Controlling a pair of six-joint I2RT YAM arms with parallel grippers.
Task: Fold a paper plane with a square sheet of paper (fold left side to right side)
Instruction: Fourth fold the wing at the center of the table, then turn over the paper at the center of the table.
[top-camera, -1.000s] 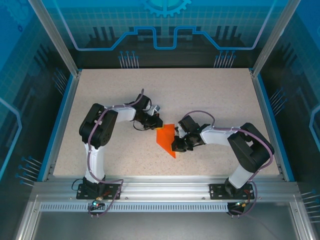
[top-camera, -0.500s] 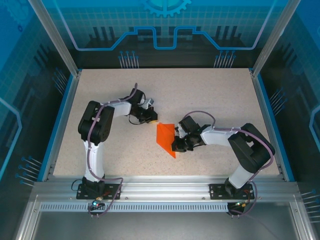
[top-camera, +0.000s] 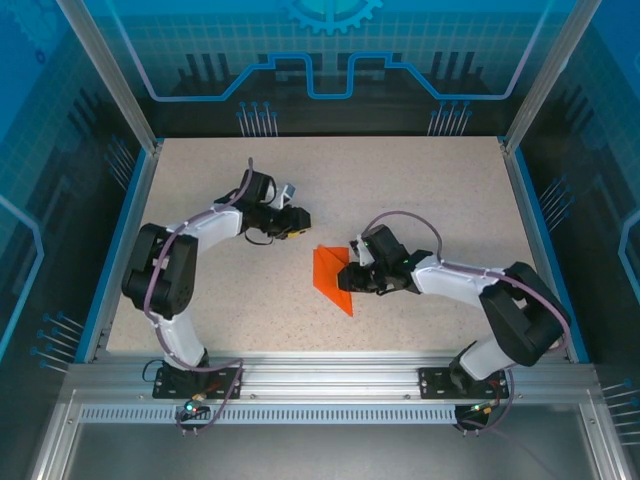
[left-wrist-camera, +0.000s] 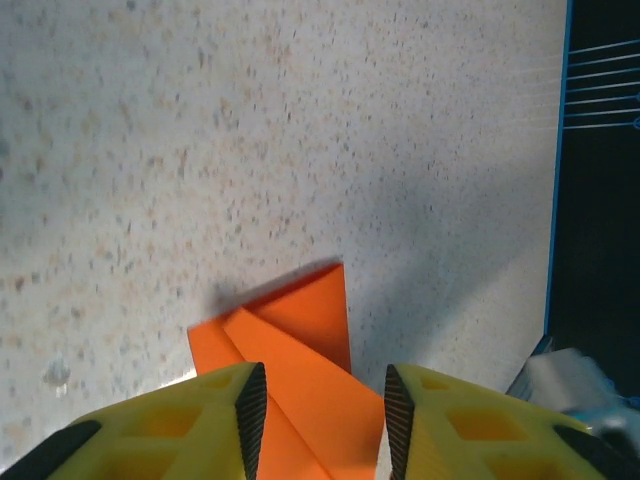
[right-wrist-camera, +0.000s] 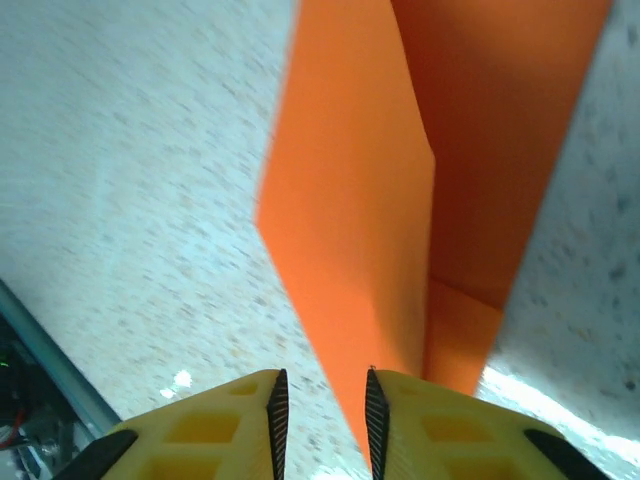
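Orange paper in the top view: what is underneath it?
The orange paper rests on the speckled table, its folded flaps overlapping. Anything beneath those layers is covered and cannot be seen.

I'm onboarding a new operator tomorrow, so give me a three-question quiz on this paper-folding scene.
1. True or false: the orange paper is a flat, unfolded square.
2. Compare the left gripper and the right gripper: which is nearer the paper? A) left B) right
3. Fill in: the paper's sharp tip points toward the ___ edge of the table.
Key: 1 false, folded layers show; 2 B; 3 near.
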